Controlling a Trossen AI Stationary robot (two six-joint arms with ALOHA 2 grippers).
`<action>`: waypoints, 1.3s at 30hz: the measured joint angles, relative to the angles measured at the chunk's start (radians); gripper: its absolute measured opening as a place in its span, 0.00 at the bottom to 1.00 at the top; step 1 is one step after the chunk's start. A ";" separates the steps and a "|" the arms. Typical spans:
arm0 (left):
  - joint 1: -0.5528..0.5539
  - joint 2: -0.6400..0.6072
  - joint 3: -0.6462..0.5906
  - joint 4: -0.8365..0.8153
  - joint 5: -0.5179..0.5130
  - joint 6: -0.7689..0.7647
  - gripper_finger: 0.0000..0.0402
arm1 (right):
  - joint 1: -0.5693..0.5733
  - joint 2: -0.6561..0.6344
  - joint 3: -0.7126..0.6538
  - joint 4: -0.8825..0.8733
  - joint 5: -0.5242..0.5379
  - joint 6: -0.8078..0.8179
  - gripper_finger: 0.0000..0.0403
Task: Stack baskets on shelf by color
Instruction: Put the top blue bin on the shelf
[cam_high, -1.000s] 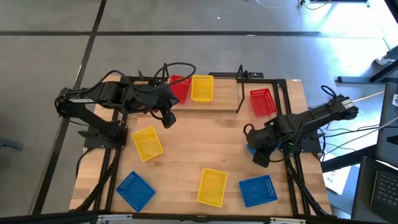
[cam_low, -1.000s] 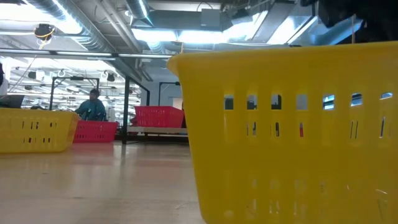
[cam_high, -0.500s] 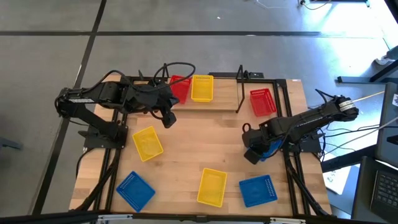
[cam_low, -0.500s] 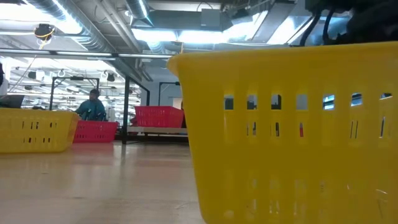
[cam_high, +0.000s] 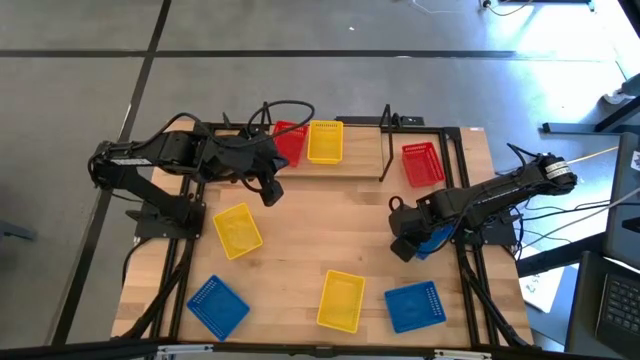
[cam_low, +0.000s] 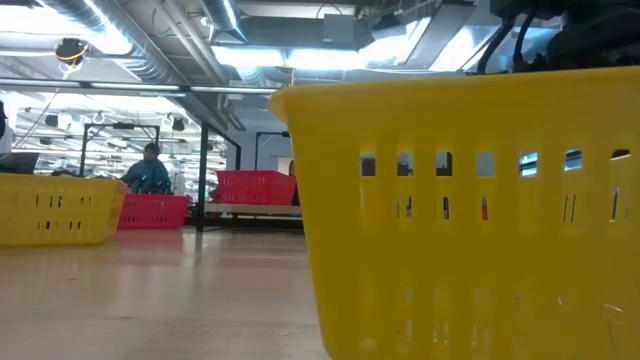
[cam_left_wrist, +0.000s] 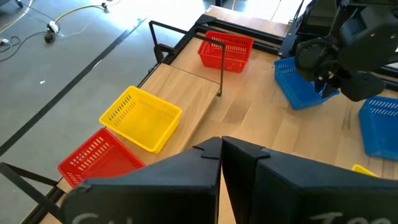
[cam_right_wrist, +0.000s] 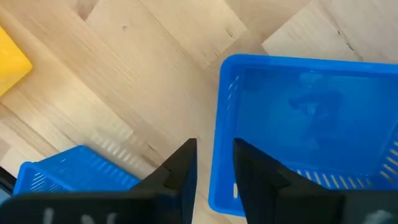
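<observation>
My right gripper (cam_high: 405, 246) stands over the table's right side, part open above a blue basket (cam_right_wrist: 298, 112), which shows flat on the table in the left wrist view (cam_left_wrist: 300, 90). My left gripper (cam_high: 270, 190) is shut and hangs empty in front of the shelf (cam_high: 385, 150). On the shelf's plank at the far edge stand a red basket (cam_high: 290, 143) and a yellow basket (cam_high: 325, 141). Another red basket (cam_high: 422, 163) sits far right. Two yellow baskets (cam_high: 238, 229) (cam_high: 341, 299) and three blue baskets (cam_high: 217, 305) (cam_high: 414, 305) rest flat on the tabletop. My right gripper is over one side wall of the blue basket near a corner (cam_right_wrist: 221, 168), one finger (cam_right_wrist: 255, 171) inside and the other (cam_right_wrist: 185, 168) outside, coming from above. The basket rests flat on the table.
The low view is filled by the near yellow basket (cam_low: 470, 210); beyond it sit a yellow basket (cam_low: 55, 208) and red baskets (cam_low: 150, 210) (cam_low: 255, 187). A person (cam_low: 148, 170) stands in the room behind. Bare wood lies at the table's middle (cam_high: 330, 220).
My right gripper has swung a little toward the table's left and turned, and the blue basket now shows on its right side instead of its left. In the last half second it has kept still. The left arm has not moved.
</observation>
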 joint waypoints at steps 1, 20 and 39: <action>0.000 0.000 0.000 0.000 0.000 0.000 0.01 | 0.000 0.000 0.000 0.000 0.000 0.000 0.25; 0.000 0.000 0.000 0.000 0.171 0.055 0.01 | 0.000 0.077 0.000 0.001 0.010 -0.022 0.25; 0.000 0.000 0.000 0.000 0.234 0.072 0.01 | -0.001 0.221 0.008 0.061 0.095 -0.105 0.03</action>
